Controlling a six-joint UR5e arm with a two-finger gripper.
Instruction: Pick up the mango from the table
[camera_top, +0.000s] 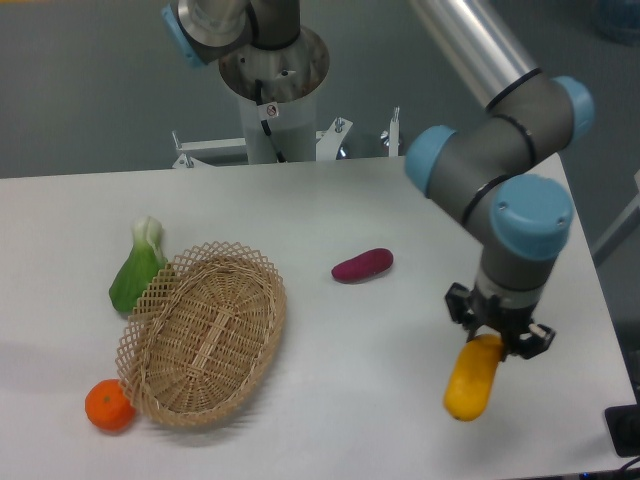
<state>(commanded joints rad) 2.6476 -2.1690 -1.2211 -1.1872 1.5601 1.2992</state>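
The mango (470, 384) is an oblong yellow-orange fruit at the right front of the white table (360, 400). My gripper (497, 338) is over its upper end, with the black fingers closed on either side of that end. The mango hangs tilted, its lower end pointing down and left. That lower end is clear of the tabletop. The fingertips are partly hidden by the mango.
A dark purple-red oblong vegetable (362, 265) lies at mid-table. A woven wicker basket (205, 335) sits at the left, with a green leafy vegetable (136, 268) behind it and a round orange fruit (108, 406) at its front left. The table's right edge is close to the gripper.
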